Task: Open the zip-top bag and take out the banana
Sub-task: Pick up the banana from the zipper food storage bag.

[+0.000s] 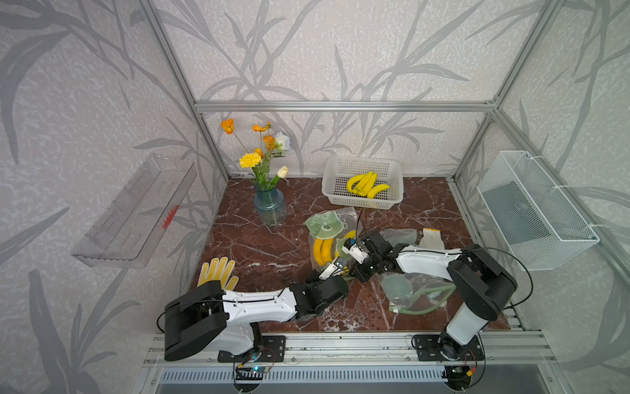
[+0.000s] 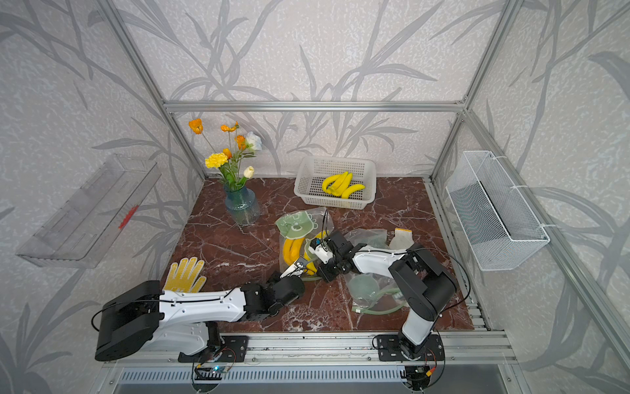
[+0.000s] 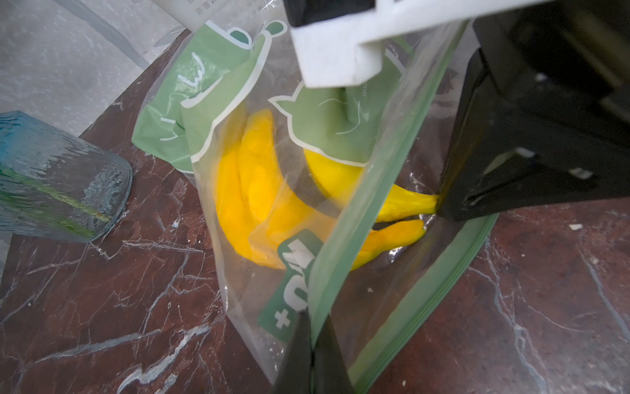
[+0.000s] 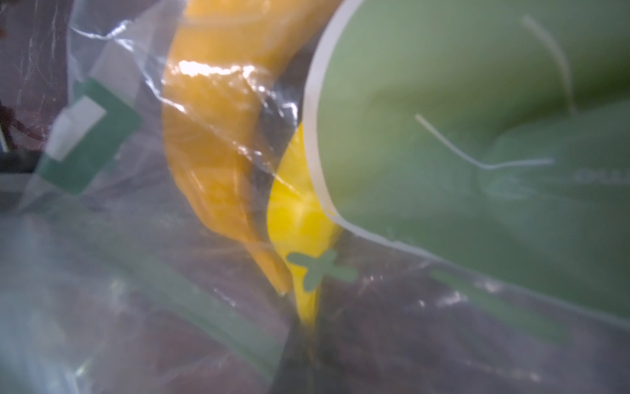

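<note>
Zip-top bag (image 1: 325,227) lay mid-table (image 1: 259,252), in front of the white basket (image 1: 362,163). In both top views its mouth end was hidden under the two wrists. Left gripper (image 3: 314,327) was clamped tight on the bag's green zip strip, with the finger bases cut off by the frame edge. Right gripper (image 4: 303,354) was pinched closed on the stem of the banana (image 3: 407,202), which sat at the open mouth with its body inside the bag. The fingers were only dark blurs at the picture edge, so the contact was hard to make out. More bananas (image 3: 252,184) showed through the film, count unclear. Crumpled empty bags (image 1: 409,290) lay partly under the right arm. A pale item (image 1: 431,238) behind it could not be identified.
</note>
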